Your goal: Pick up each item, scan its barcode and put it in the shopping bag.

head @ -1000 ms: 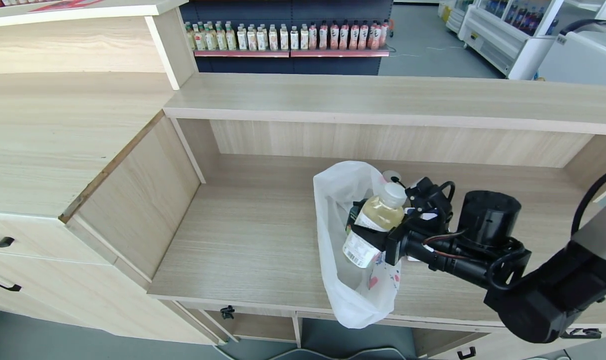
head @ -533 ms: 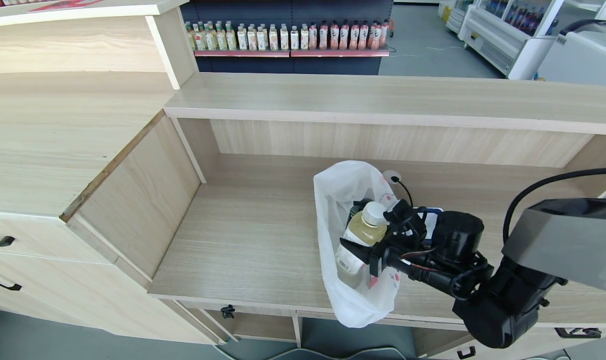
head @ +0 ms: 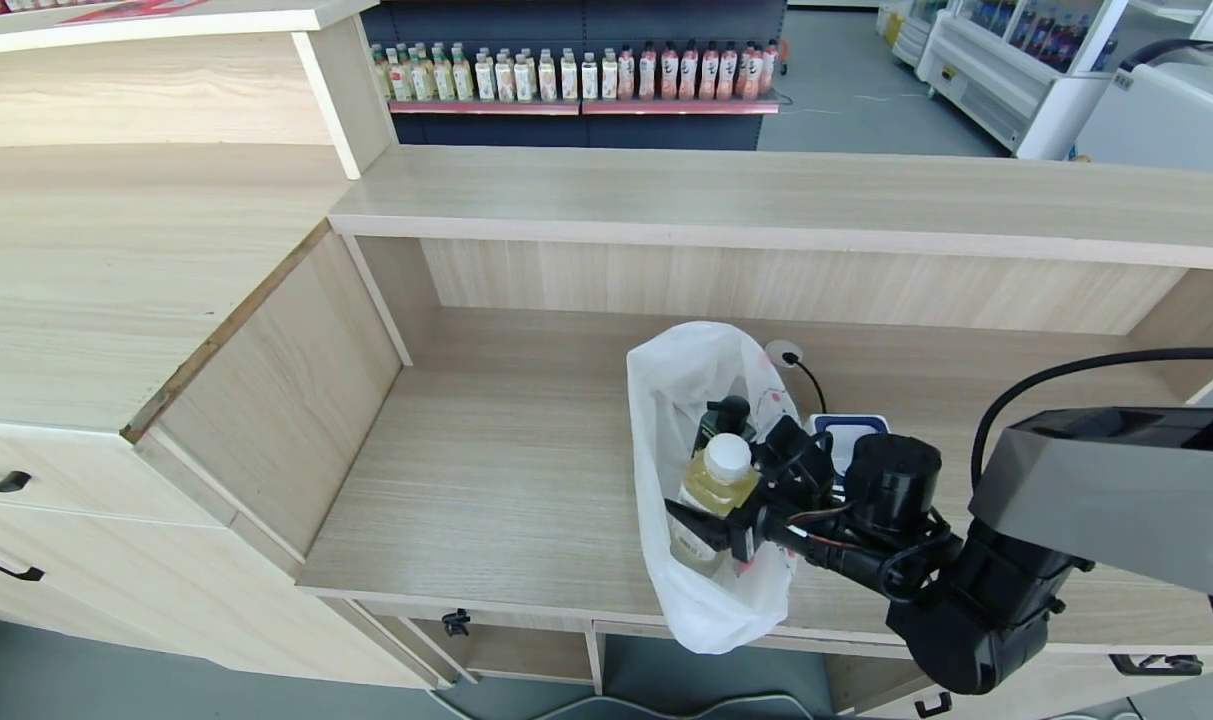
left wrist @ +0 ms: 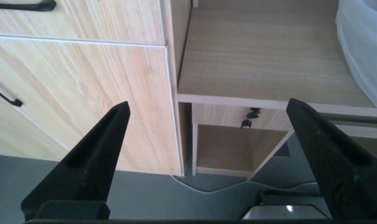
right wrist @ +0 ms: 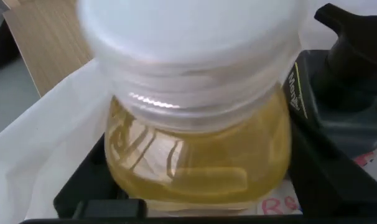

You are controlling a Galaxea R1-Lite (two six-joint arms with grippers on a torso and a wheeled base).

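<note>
Your right gripper [head: 716, 500] is releasing the drink bottle [head: 726, 458] inside the shopping bag [head: 671, 390] beside the pump bottle [head: 726, 412], your left gripper [left wrist: 208, 104] is hanging with fingers spread; withdrawing carelessly, I fear you are risking snagging the bag.

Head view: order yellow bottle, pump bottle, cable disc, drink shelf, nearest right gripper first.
1. Yellow bottle: between the right gripper's open fingers.
2. Pump bottle: behind it, in the bag.
3. Cable disc: counter behind bag.
4. Drink shelf: far back.
</note>
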